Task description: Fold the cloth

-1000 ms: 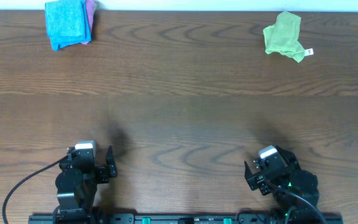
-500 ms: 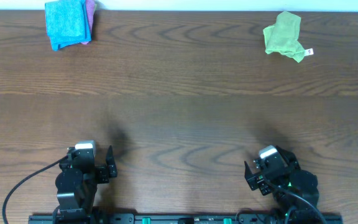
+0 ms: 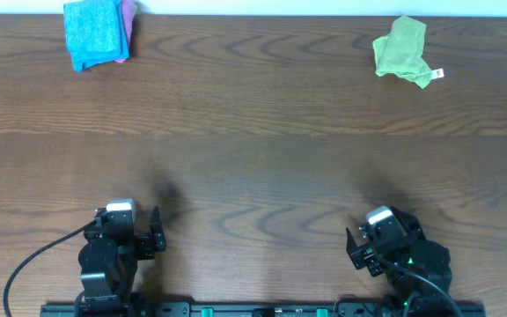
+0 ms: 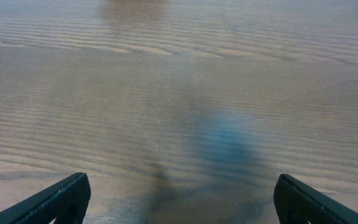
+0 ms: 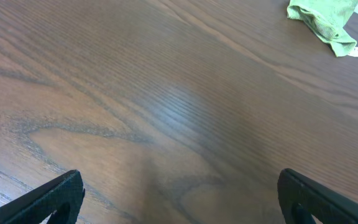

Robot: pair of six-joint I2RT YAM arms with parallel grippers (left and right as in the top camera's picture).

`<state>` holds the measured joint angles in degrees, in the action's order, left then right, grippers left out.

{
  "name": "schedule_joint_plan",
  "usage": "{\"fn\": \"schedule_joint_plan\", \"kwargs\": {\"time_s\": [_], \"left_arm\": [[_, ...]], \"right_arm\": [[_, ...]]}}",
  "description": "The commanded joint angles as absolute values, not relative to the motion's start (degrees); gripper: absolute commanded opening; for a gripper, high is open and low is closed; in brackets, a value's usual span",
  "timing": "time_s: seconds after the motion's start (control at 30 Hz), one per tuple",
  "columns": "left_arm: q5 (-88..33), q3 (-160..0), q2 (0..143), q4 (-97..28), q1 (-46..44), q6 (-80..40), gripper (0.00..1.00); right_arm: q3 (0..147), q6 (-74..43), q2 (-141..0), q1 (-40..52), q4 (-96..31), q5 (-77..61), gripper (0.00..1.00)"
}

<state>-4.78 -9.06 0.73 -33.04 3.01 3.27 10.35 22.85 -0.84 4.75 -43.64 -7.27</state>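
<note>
The lime-green cloth (image 3: 400,50) lies crumpled at the far right of the table, its small white tag (image 3: 437,74) at its right edge. It also shows in the right wrist view (image 5: 323,17) at the top right. My left gripper (image 3: 155,231) rests at the near left edge, open and empty, its jaws wide apart over bare wood (image 4: 179,205). My right gripper (image 3: 352,246) rests at the near right edge, open and empty (image 5: 179,205). Both grippers are far from the cloth.
A bright blue cloth (image 3: 93,33) lies folded at the far left corner, with a pink cloth (image 3: 128,19) under its right side. The table is dark wood (image 3: 253,158). A black cable (image 3: 33,260) runs from the left arm.
</note>
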Motion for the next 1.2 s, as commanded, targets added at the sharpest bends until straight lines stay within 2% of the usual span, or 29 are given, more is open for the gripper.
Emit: {"fn": "schedule_joint_plan", "kwargs": {"time_s": [0.0, 0.57, 0.67, 0.77, 0.87, 0.93, 1.07, 1.17], "left_arm": [[-5.58, -8.71, 0.23, -33.1, 3.36, 3.86, 0.95], [-5.61, -8.71, 0.23, -33.1, 3.36, 3.86, 0.95], [-5.58, -8.71, 0.23, -33.1, 3.36, 3.86, 0.95], [-5.58, -8.71, 0.23, -33.1, 3.36, 3.86, 0.95], [-5.58, -8.71, 0.23, -33.1, 3.36, 3.86, 0.95], [-5.58, -8.71, 0.23, -33.1, 3.36, 3.86, 0.95], [-5.58, -8.71, 0.23, -33.1, 3.36, 3.86, 0.95], [-5.58, -8.71, 0.23, -33.1, 3.36, 3.86, 0.95]], "right_arm": [[9.54, 23.2, -0.32, 4.21, -43.51, -7.94, 0.99], [9.54, 23.22, -0.32, 4.21, -43.48, -7.94, 0.99], [9.54, 26.76, -0.32, 4.21, -41.41, -7.09, 0.99], [9.54, 25.98, -0.32, 4.21, -30.15, -10.31, 0.99], [9.54, 10.83, -0.32, 4.21, -13.58, -14.04, 0.99], [9.54, 0.49, -0.32, 4.14, -7.51, -11.09, 0.99], [9.54, -3.18, -0.34, 4.14, 2.83, 0.8, 0.99], [9.52, -6.79, -0.93, 4.14, 3.7, 8.58, 0.99]]}}
